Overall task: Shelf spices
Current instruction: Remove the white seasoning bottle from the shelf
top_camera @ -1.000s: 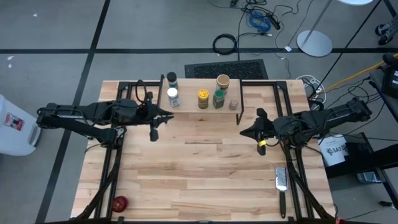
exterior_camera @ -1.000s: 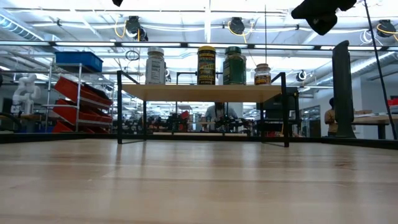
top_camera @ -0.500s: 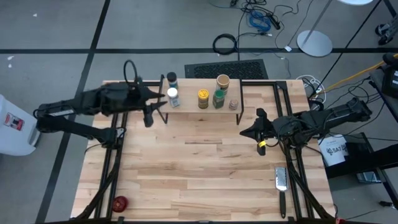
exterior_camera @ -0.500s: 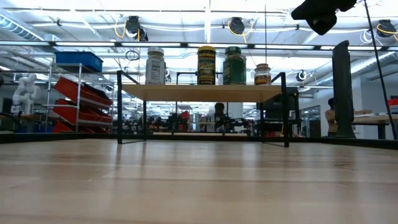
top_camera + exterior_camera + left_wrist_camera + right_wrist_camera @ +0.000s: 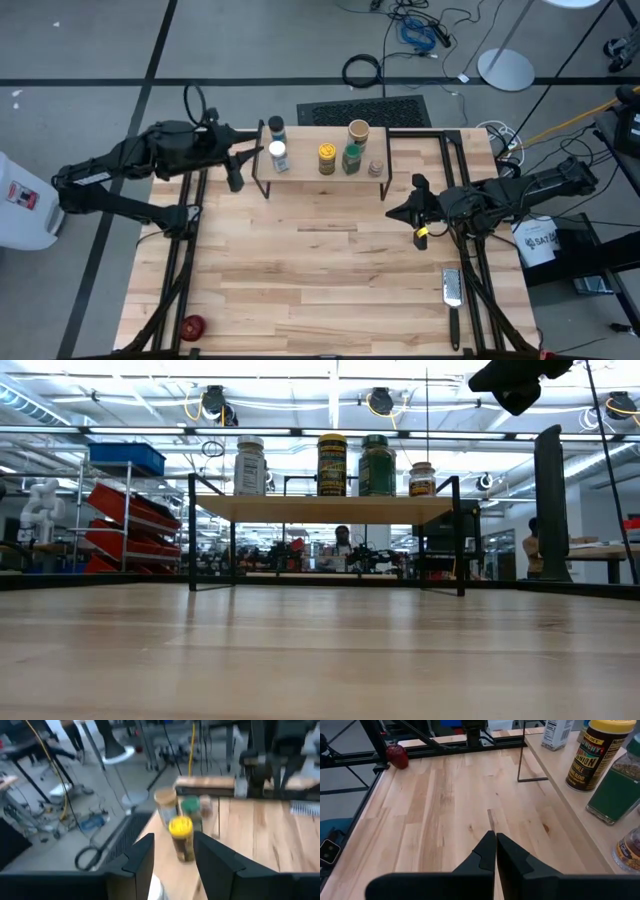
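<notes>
Left gripper (image 5: 236, 176) fingers (image 5: 139, 866) parted a little, holding nothing, hovering just beside the shelf's (image 5: 310, 172) left end. Right gripper (image 5: 421, 236) fingers (image 5: 482, 854) pressed together, empty, over the counter (image 5: 320, 270) right of the shelf. Six spice jars all stand on the shelf: dark-lidded jar (image 5: 276, 128), white-capped jar (image 5: 278, 155), yellow jar (image 5: 326, 158), green-lidded jar (image 5: 351, 157), tan jar (image 5: 358, 131), small brownish jar (image 5: 375, 168) at the shelf's right end. Red ball (image 5: 192, 326) and grater (image 5: 452, 288) near the counter's front corners.
</notes>
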Controlling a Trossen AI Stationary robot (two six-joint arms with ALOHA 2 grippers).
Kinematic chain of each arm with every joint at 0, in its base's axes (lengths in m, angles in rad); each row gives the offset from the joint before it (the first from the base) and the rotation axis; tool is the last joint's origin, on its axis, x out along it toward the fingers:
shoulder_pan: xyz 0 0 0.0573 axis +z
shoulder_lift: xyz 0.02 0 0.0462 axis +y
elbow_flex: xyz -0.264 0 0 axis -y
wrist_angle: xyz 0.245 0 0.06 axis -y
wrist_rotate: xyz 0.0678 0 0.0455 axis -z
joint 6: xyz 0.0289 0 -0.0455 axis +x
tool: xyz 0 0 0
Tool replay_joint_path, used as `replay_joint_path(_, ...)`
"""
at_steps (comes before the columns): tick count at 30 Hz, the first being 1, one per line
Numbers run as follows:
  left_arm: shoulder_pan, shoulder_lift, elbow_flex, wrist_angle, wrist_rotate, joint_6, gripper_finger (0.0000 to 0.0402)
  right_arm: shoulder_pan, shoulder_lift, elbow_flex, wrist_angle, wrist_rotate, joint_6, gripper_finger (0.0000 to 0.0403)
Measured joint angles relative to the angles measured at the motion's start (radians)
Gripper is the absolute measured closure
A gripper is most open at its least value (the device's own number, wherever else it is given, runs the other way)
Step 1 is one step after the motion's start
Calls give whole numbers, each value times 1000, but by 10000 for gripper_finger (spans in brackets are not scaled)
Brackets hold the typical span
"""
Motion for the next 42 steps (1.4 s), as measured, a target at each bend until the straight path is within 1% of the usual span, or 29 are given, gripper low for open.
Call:
replay_joint_path(2,22,22,18,-57,47,1,249,-1,0,0,0,0,-3,403)
replay_joint_path(4,50,51,36,-110,104,2,233,-1,0,0,0,0,-4,403)
replay_joint_path(9,110,111,49,-156,190,74,167,-1,0,0,23,1,-26,403)
replay_joint_path(13,146,159,49,-183,199,76,118,-1,0,0,42,1,-34,403)
replay_joint_path(16,173,196,49,-200,183,72,99,-1,0,0,44,1,-35,403)
replay_joint_path(19,192,235,49,-220,173,45,91,-1,0,0,44,1,-45,403)
replay_joint_path(25,195,290,49,-229,96,-28,90,-1,0,0,44,1,-45,403)
replay_joint_path(30,195,319,49,-229,82,-114,90,-1,0,0,43,1,-45,403)
replay_joint_path(31,194,323,49,-229,63,-128,90,-1,0,0,43,1,-45,403)
replay_joint_path(34,195,331,42,-228,-36,-153,90,-1,0,0,43,1,-45,403)
replay_joint_path(42,199,337,18,-231,-39,-189,90,-1,0,0,43,1,-46,403)
